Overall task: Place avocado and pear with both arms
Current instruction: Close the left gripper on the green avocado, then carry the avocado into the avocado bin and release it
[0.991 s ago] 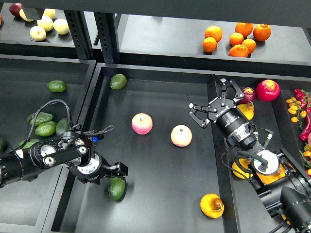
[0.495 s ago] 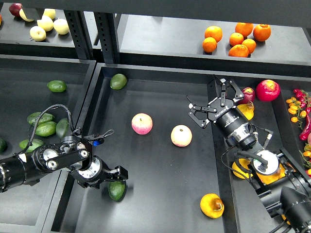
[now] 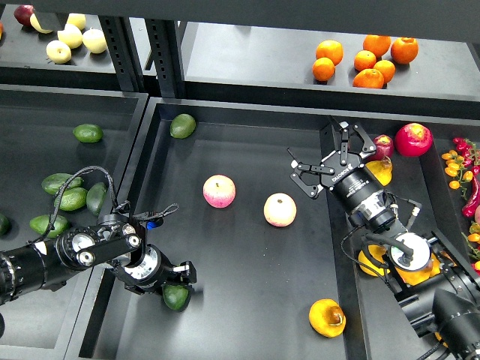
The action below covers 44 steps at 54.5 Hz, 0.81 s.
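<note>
The dark green avocado lies low in the middle tray near its front left corner, partly covered from above by my left gripper. That gripper is dark and seen end-on, so I cannot tell whether its fingers hold the fruit. The yellow-orange pear with a brownish patch rests on the tray floor at the front right, with nothing touching it. My right gripper hovers over the tray's right wall, well behind the pear, its claw fingers spread open and empty.
Two pink-yellow apples sit mid-tray, and a paler avocado lies at the back. The left bin holds several green avocados. The right bin holds a red fruit. Oranges and yellow apples are on the back shelf.
My left arm has moved down and slightly right, and its gripper now covers more of the dark avocado. The right arm, pear and apples have not moved.
</note>
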{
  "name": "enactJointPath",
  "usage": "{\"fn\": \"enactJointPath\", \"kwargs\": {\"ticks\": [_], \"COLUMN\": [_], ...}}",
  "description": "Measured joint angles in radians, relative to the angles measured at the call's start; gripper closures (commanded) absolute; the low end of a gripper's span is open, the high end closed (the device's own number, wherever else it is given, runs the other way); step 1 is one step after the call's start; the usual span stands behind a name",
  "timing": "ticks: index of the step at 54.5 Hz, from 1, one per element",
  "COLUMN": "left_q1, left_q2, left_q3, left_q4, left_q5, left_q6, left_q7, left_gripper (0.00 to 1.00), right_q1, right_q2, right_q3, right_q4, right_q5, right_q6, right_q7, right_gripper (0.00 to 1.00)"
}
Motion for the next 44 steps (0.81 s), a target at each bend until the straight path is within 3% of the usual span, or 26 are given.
{"fn": "enactJointPath", "kwargs": {"ticks": [10, 24, 44], "left_q1": [0.001, -0.006, -0.088], "left_q2": [0.000, 0.019, 0.264], "left_q3": [-0.038, -0.090, -0.116], "left_q4": [0.000, -0.028, -0.116], "left_q5": [0.010, 0.011, -0.075], "left_q6": [0.000, 0.000, 0.000], "left_q7": [0.000, 0.000, 0.000], "left_gripper": [0.60, 0.62, 0.60], "right_q1": [-0.005, -0.015, -0.019], "right_q2": [0.000, 0.000, 0.000], "right_q3": [-0.003, -0.007, -0.017], "right_q4": [0.002, 0.008, 0.008], "right_q5": [-0.001, -0.002, -0.002], "right_q6": [0.000, 0.000, 0.000], "right_q7": [0.000, -0.002, -0.002], "right_gripper": [0.00, 0.01, 0.00]}}
